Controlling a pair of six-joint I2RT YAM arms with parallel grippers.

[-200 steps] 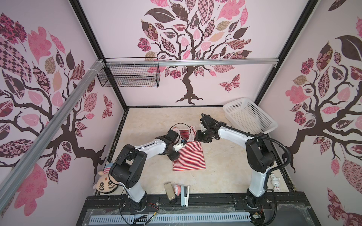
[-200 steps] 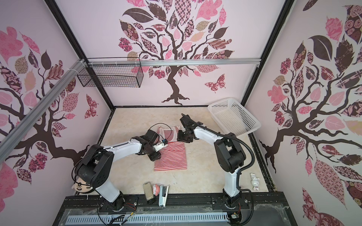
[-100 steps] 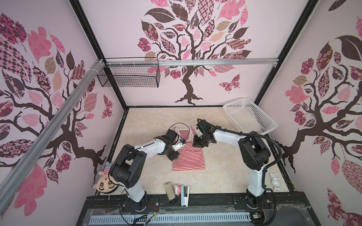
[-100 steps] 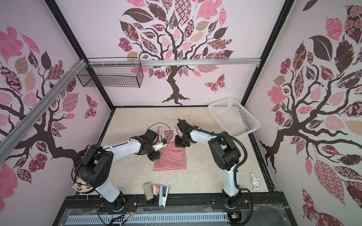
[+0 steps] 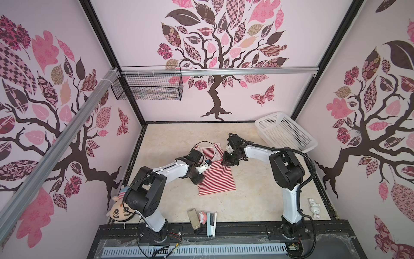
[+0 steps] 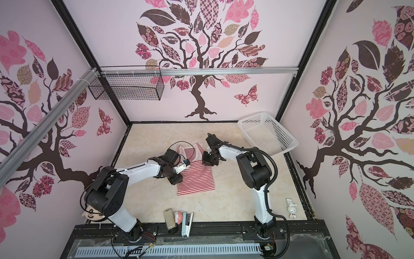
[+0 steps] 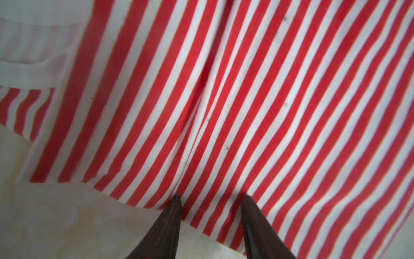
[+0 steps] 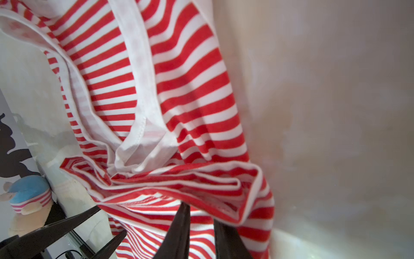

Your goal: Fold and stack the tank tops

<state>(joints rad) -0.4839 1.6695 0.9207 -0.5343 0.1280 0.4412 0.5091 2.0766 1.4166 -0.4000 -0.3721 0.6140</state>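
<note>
Striped tank top (image 5: 218, 181) lies in the middle of the table (image 5: 257, 197), strap end all bunched up. Right gripper (image 8: 200, 213) is pinching that bunched fold. Left gripper (image 7: 211, 197) sits with jaws apart, tips on the flat side edge.

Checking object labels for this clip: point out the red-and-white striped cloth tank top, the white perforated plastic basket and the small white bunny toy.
red-and-white striped cloth tank top (image 5: 218, 181): a top view, flat lower body.
white perforated plastic basket (image 5: 268, 117): a top view, far rim.
small white bunny toy (image 5: 314, 208): a top view, its body.
</note>
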